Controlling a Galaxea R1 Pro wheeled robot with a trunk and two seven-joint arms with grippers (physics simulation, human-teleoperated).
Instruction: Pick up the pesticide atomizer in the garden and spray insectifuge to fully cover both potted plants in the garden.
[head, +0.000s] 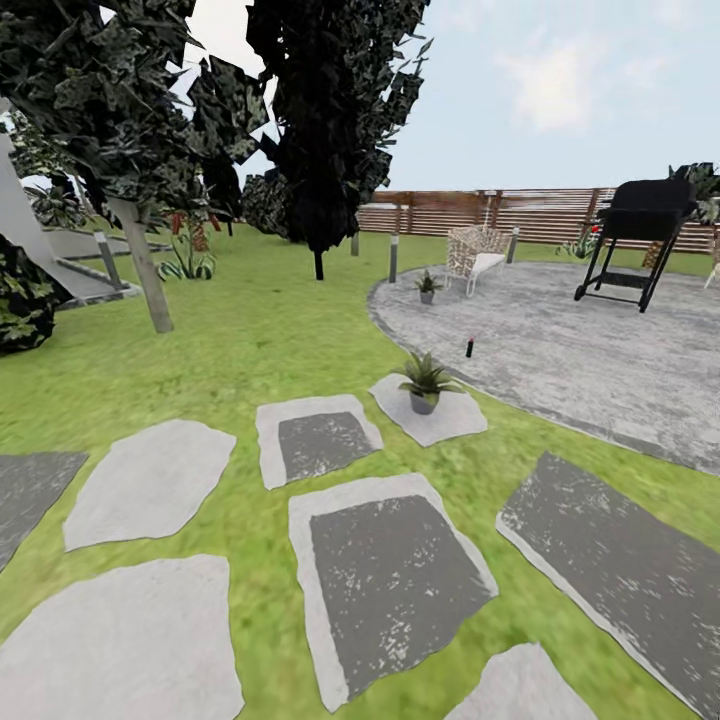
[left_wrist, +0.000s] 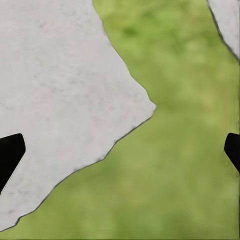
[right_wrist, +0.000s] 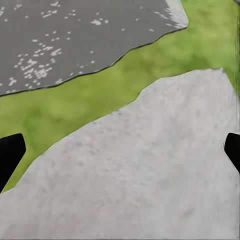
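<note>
The pesticide atomizer, a tiny dark bottle with a reddish top, stands upright on the near edge of the round stone patio. One potted plant sits on a pale stepping stone just in front of the patio. The other potted plant stands farther back at the patio's left rim. My left gripper hangs open over a pale stone and grass, with nothing between its fingers. Over another pale stone, my right gripper is open and empty too. Both are far from the atomizer.
Irregular stepping stones cross the lawn ahead. A black grill and a wicker chair stand on the patio. Dark trees and grey bollard lamps line the back, before a slatted wooden fence.
</note>
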